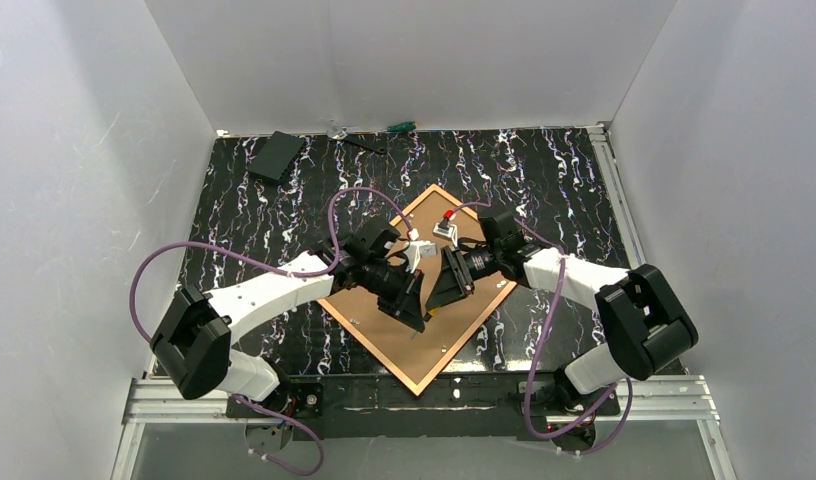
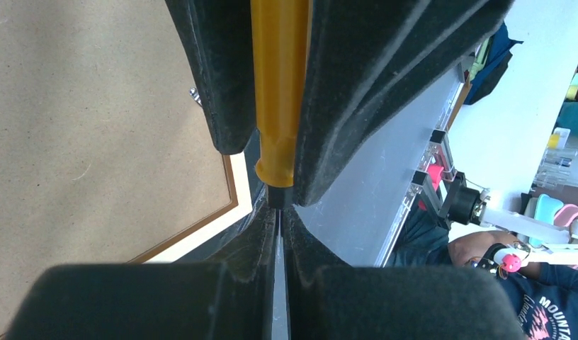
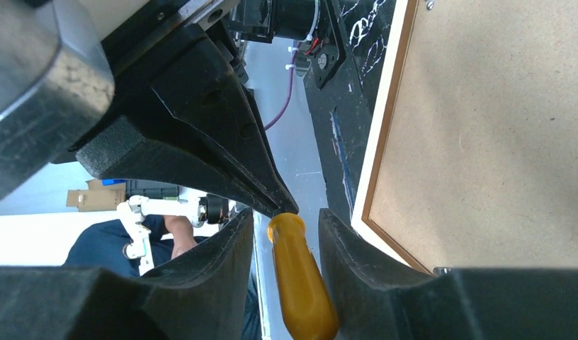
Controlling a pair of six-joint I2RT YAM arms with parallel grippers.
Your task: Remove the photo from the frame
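Observation:
The frame (image 1: 476,333) lies face down as a diamond on the black marbled table. The photo's plain brown board back (image 1: 439,345) fills it, and its printed side is hidden. The board (image 2: 95,127) and frame rail (image 2: 201,225) show beside my left gripper (image 2: 280,234), which is shut on the thin metal shaft of a screwdriver just above the board (image 1: 421,322). The screwdriver's amber handle (image 3: 300,283) reaches between the fingers of my right gripper (image 3: 286,219). Those fingers flank the handle with a narrow gap on each side. The rail (image 3: 385,142) and board (image 3: 499,142) lie to its right.
A small white and red part of my right arm's wrist sits above the board's far corner. A black box (image 1: 276,156) and a green-handled tool (image 1: 399,126) lie at the back wall. Small metal tabs (image 2: 195,94) (image 3: 442,270) stick up at the board's edge. White walls enclose three sides.

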